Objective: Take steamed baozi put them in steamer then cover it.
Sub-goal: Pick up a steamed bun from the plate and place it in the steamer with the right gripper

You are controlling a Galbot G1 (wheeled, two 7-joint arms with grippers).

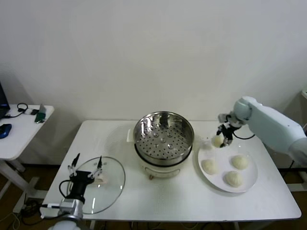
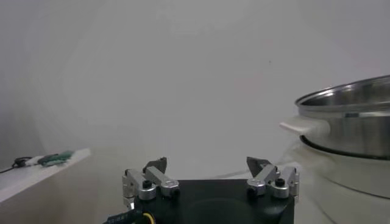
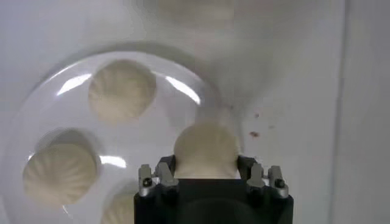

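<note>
Fingers of the right gripper (image 1: 221, 139) pinch one small round cream-white dough bun (image 3: 206, 151) between them, lifted just above the back edge of the flat white plate (image 1: 250, 180), where three more buns (image 1: 233, 178) lie. Right of the shiny round stainless-steel steamer basket (image 1: 163, 135) sits that plate. Left of the steamer, the left gripper (image 1: 87, 165) hangs with fingers spread wide over the clear round glass lid (image 1: 114, 184).

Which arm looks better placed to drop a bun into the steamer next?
The right. Its gripper is shut on a bun, beside the steamer. The left gripper is open over the lid.
</note>
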